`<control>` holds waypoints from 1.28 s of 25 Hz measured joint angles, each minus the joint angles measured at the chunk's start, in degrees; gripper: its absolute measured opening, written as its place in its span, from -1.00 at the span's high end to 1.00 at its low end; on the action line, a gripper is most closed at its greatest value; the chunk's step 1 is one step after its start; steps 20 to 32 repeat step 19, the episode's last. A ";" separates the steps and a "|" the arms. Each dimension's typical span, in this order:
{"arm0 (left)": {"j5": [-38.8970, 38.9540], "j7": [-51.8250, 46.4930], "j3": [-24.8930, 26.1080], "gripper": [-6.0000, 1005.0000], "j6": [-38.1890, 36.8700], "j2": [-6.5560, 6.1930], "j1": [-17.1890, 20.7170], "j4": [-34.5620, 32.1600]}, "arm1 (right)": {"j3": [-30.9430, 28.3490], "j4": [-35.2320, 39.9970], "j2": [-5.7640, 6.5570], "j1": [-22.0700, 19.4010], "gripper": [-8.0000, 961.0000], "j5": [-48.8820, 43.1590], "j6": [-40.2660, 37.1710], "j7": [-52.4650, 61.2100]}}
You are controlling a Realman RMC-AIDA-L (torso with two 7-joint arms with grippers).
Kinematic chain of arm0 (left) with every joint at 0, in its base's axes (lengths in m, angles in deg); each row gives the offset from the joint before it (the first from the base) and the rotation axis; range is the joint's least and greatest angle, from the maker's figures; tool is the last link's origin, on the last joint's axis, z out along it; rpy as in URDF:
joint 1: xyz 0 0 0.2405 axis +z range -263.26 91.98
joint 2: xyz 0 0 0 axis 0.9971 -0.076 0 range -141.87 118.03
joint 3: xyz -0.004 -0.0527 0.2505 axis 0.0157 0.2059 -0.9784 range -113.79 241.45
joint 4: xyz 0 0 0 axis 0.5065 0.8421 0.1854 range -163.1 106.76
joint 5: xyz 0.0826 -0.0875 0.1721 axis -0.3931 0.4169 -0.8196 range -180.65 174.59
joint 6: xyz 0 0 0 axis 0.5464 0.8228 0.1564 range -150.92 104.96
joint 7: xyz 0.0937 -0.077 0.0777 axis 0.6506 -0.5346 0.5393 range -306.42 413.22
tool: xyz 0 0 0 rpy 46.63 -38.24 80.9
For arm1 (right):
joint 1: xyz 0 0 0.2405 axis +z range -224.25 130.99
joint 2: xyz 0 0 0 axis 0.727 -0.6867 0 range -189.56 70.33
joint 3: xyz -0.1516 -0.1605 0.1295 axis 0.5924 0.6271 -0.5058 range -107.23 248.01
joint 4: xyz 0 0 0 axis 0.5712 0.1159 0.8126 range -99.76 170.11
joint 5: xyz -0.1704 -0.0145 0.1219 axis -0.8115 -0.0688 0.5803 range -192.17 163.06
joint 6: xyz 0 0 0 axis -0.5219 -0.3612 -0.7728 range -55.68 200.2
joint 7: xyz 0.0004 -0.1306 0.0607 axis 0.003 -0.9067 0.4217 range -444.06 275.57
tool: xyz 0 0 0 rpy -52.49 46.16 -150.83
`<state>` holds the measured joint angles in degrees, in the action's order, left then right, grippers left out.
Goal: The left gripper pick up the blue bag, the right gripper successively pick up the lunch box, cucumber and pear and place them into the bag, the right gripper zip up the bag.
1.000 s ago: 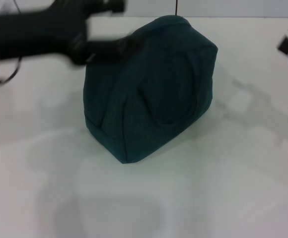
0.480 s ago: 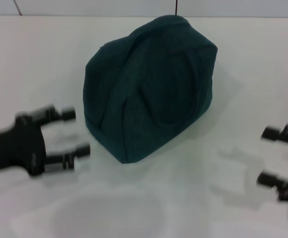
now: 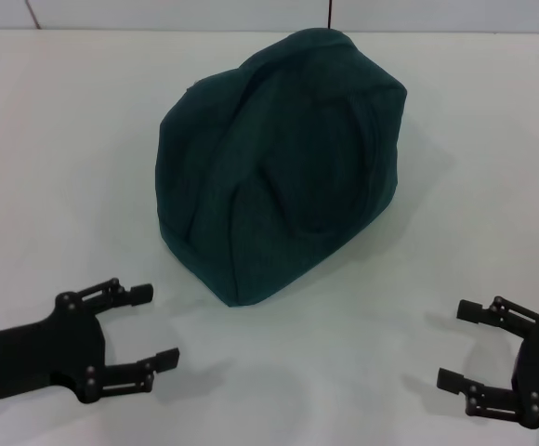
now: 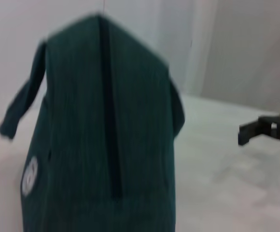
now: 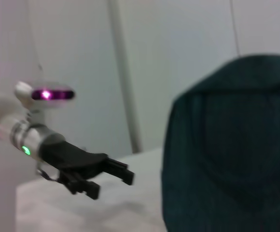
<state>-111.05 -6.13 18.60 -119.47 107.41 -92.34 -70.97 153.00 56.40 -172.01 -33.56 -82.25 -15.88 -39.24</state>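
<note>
Now the dark teal fabric bag point(image 3: 283, 163) stands alone at mid-bench point(image 3: 56, 139), probably zipped. Both black two-finger end effectors, left point(image 3: 144, 327) and right point(image 3: 457, 346), hover near the front edge, fingers spread, apparently because nothing remains to hold.

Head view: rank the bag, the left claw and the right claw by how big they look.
1. Bag, by far the largest.
2. Left claw and right claw: both open, look about alike, the right one partly cut off, so no ranking.
</note>
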 joint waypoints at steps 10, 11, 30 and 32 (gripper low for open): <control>-0.32 0.63 0.06 -0.71 0.55 0.05 0.01 1.20 | 0.00 -0.47 -0.10 0.17 -0.79 -0.06 1.60 -0.30; -0.31 0.64 0.06 -0.71 0.53 0.05 0.01 1.21 | 0.00 -0.48 -0.10 0.16 -0.79 -0.06 1.64 -0.30; -0.13 0.36 0.06 -0.71 0.45 0.03 -0.16 1.27 | 0.00 -0.49 -0.11 -0.03 -0.79 0.08 1.75 -0.34; -0.13 0.36 0.06 -0.71 0.45 0.03 -0.16 1.27 | 0.00 -0.49 -0.11 -0.03 -0.79 0.08 1.75 -0.34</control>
